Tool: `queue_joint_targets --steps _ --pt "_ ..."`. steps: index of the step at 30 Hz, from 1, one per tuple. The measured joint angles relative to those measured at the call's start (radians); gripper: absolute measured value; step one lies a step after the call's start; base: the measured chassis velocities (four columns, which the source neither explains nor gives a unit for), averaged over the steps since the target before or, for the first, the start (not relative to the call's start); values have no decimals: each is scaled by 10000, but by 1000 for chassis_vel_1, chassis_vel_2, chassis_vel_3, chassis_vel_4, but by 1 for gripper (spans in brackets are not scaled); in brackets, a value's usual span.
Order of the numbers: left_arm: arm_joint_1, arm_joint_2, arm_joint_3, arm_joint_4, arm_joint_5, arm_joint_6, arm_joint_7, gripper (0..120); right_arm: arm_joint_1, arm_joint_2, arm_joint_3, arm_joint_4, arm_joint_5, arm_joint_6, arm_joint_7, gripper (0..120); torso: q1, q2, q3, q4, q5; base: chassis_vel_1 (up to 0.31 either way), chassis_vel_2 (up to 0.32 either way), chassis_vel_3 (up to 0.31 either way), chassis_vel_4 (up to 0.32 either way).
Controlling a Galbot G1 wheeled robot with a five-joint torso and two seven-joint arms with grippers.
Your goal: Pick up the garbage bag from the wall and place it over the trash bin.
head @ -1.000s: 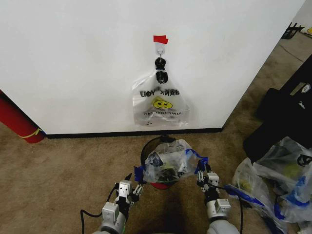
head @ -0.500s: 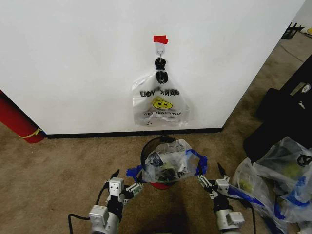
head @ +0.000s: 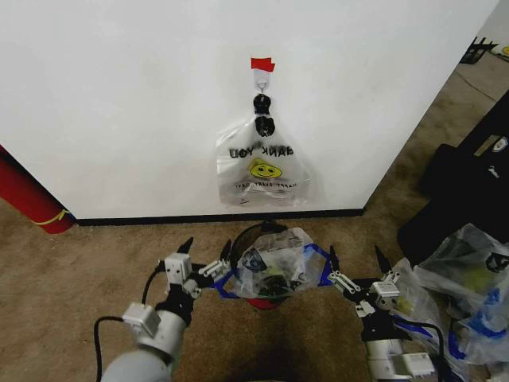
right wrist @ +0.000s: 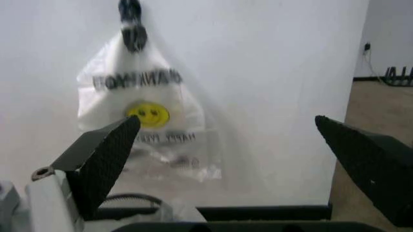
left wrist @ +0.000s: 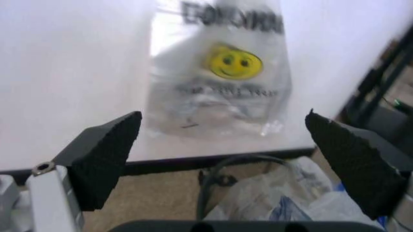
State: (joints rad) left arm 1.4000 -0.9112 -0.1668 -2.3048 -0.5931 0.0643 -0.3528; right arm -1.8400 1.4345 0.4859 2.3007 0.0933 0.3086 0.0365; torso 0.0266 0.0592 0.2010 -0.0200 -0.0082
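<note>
Head view shows the crinkly translucent blue-patched garbage bag (head: 274, 270) draped over the round black wire-mesh trash bin (head: 248, 239) below the white wall (head: 119, 103). Left gripper (head: 200, 261) and right gripper (head: 355, 270) flank it, jaws spread wide, empty. Best to withdraw gently, not snagging the blue handles.

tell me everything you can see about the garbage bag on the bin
The garbage bag is thin, crinkly, translucent plastic with bright blue handle loops at both sides and dark print on it. It sits draped over the mouth of the trash bin, bulging above the black rim and hiding most of it. It stands on the carpet just in front of the wall. The left gripper and right gripper are open beside the blue loops, apart from them.
</note>
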Motion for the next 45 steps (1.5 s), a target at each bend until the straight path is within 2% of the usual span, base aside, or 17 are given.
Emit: queue_joint_targets --steps 5,6,9,10,12,16,17,23,31,34,40,42,45 --pt "-1129 386 595 622 -543 529 439 100 -632 267 75 858 -113 -167 -78 100 0 0 0 2 0 0 0 0 0" --pt "-1581 561 834 841 -839 752 653 100 -817 383 137 1054 -117 -201 -85 100 0 0 1 15 7 0 0 0 0" --pt "-2923 893 1365 1394 -1438 1286 1068 100 -1171 600 298 1374 -127 -185 -131 100 0 -1 0 4 2 0 0 0 0" --pt "-3549 965 1523 1647 -1622 1761 1108 100 -1410 696 371 1518 -136 -96 -185 100 0 0 1 4 6 0 0 0 0" --pt "-3932 988 1590 1798 -1791 2082 1106 100 -1573 741 403 1612 -151 -8 -220 100 1 0 1 2 2 0 0 0 0" --pt "-5789 1055 2121 2641 -3068 3334 1490 100 -2380 933 567 1898 -206 658 -302 100 0 -1 1 6 0 0 0 0 0" --pt "-5789 1055 2121 2641 -3068 3334 1490 100 -2380 933 567 1898 -206 658 -302 100 0 -1 1 6 0 0 0 0 0" --pt "-7821 912 2683 4183 -4586 5342 2617 100 -2885 1095 631 2038 -282 1148 -296 100 1 -1 1 6 2 0 0 0 0" --pt "-8648 557 2916 5546 -5272 6441 3563 95 -2672 1070 650 2044 -262 785 -273 100 0 -1 0 7 2 0 0 0 0" --pt "-8696 531 2997 5789 -5267 6573 3774 94 -2483 1047 672 2042 -194 599 -253 100 1 -1 0 8 3 0 0 0 0" --pt "-8852 336 3343 6412 -4572 6534 4098 92 -2229 1010 676 2030 -117 300 -191 100 1 -1 0 8 2 0 0 0 0" --pt "-8912 279 3526 6586 -4368 6443 4205 90 -2246 1010 641 2024 -107 242 -189 100 1 -1 0 7 3 0 0 0 0" --pt "-8981 196 3812 6787 -4011 6329 4368 79 -2301 1017 614 2016 -106 214 -182 100 1 -1 0 7 2 0 0 0 0"
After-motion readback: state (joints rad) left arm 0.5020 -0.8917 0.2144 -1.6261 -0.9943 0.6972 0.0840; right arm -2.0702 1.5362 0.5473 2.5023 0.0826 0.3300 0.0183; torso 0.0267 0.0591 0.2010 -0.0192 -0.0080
